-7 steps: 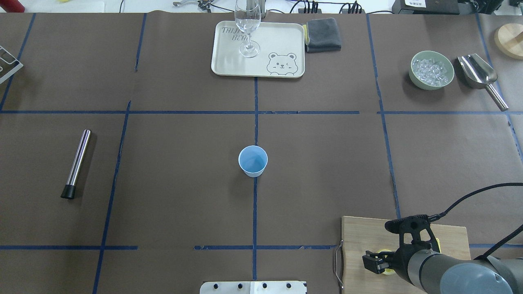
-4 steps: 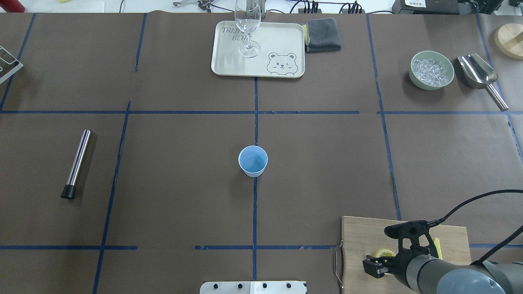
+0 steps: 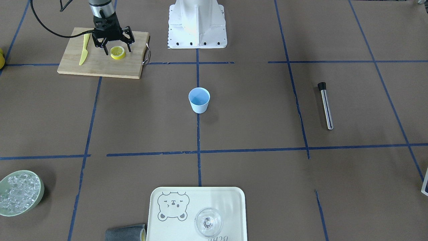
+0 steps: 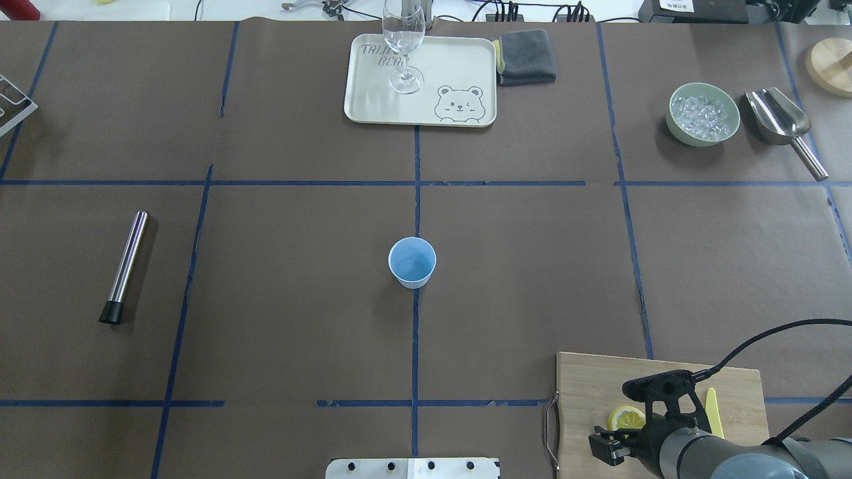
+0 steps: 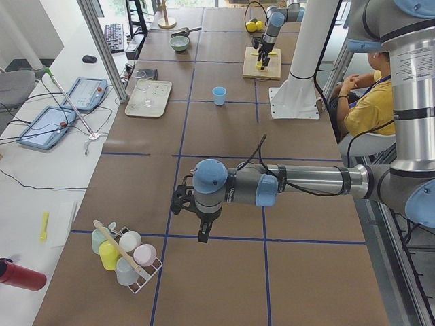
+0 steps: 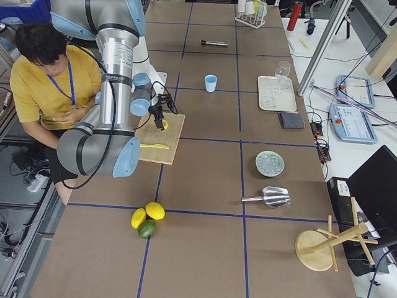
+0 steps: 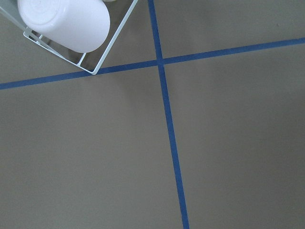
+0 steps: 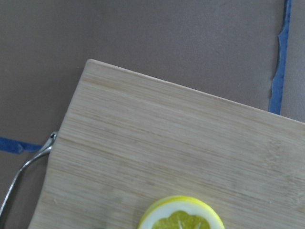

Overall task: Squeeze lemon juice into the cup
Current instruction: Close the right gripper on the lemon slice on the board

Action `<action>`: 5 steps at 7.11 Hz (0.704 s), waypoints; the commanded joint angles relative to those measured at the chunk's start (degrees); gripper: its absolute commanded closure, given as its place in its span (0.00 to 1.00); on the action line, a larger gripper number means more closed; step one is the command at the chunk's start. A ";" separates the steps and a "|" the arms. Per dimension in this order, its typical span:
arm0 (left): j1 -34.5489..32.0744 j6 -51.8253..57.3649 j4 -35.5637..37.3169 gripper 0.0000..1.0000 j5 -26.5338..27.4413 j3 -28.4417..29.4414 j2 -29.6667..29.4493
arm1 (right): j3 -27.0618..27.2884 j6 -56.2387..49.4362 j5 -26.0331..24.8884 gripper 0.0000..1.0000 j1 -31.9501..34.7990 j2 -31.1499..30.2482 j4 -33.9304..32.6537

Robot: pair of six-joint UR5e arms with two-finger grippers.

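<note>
The lemon (image 3: 117,52) is a round yellow slice lying flat on the wooden cutting board (image 3: 100,67). It also shows in the overhead view (image 4: 626,418) and at the bottom edge of the right wrist view (image 8: 181,215). My right gripper (image 3: 112,48) hangs open just above and behind the lemon, not holding it. The light-blue cup (image 4: 412,262) stands upright and empty at the table's middle, far from the board. My left gripper (image 5: 202,234) shows only in the exterior left view, low over the table near a cup rack; it is open.
A yellow knife (image 4: 711,411) lies on the board beside the lemon. A tray (image 4: 373,100) with a stemmed glass (image 4: 404,46) and a grey cloth (image 4: 526,56) stand at the far side. An ice bowl (image 4: 703,113), scoop (image 4: 779,120), metal rod (image 4: 124,266) and cup rack (image 5: 126,255) lie around.
My right gripper has drawn back toward the table's near edge. The lemon slice and the knife, earlier partly hidden under it, now show more fully on the board. The cup has not moved.
</note>
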 commanded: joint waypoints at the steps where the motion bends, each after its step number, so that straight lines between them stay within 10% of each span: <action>1: 0.00 0.00 0.03 0.00 0.00 -0.04 0.04 | -0.06 0.00 -0.11 0.20 -0.13 -0.09 0.00; 5: 0.00 0.00 0.03 0.00 0.00 -0.12 0.04 | 0.11 0.00 0.07 0.60 0.22 -0.09 0.00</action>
